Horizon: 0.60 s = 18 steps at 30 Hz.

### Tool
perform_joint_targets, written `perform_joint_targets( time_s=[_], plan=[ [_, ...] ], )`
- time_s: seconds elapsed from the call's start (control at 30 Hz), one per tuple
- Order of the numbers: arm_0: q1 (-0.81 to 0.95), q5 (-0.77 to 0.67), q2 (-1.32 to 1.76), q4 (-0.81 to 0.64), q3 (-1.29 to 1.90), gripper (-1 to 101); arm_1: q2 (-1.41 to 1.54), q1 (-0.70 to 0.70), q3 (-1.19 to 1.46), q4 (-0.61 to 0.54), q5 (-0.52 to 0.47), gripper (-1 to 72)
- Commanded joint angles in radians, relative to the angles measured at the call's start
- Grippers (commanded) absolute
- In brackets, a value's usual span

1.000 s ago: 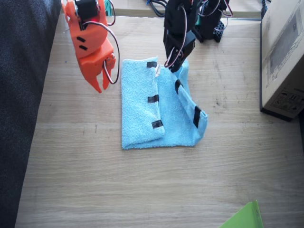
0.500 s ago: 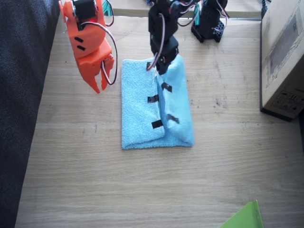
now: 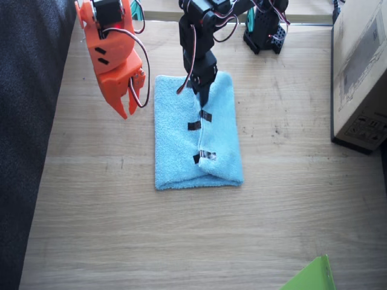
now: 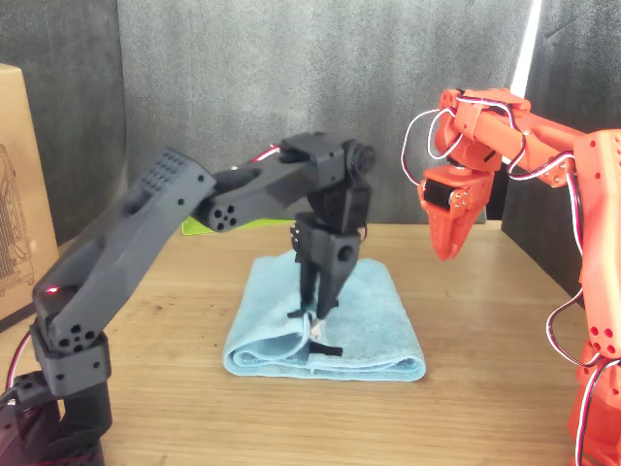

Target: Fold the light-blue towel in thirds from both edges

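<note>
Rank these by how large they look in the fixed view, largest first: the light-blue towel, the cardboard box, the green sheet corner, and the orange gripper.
1. light-blue towel
2. cardboard box, cropped by the picture's edge, so only its visible part counts
3. right arm's orange gripper, raised nearer the camera, so its look may overstate it
4. green sheet corner

Towel (image 3: 196, 136): folded, narrow, on the table (image 3: 181, 241); both flaps meet near its middle.
Tape strips (image 3: 201, 124): along the centre seam.
Left gripper (image 3: 202, 90): black, tip down on the towel's far end at the seam; jaws unclear.
Right gripper (image 3: 126, 103): orange, hanging left of towel, clear of it, jaws slightly apart, empty.
Box (image 3: 361, 72): right edge.
Green sheet (image 3: 311, 277): near right corner.
</note>
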Motion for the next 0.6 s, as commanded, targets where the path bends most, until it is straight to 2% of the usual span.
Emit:
perform_joint_targets(
  time_s=[0.0, 0.43, 0.57],
  plan=[
    [0.029, 0.031, 0.095, 0.011, -0.038, 29, 0.023, 0.032, 0.000, 0.006, 0.020, 8.1],
    [-0.137, 0.087, 0.077, 0.012, -0.041, 28, 0.025, 0.052, -0.002, 0.009, 0.041, 8.3],
    [-0.126, 0.109, 0.081, 0.012, -0.103, 27, 0.011, 0.046, -0.002, 0.008, 0.044, 7.8]
  ],
)
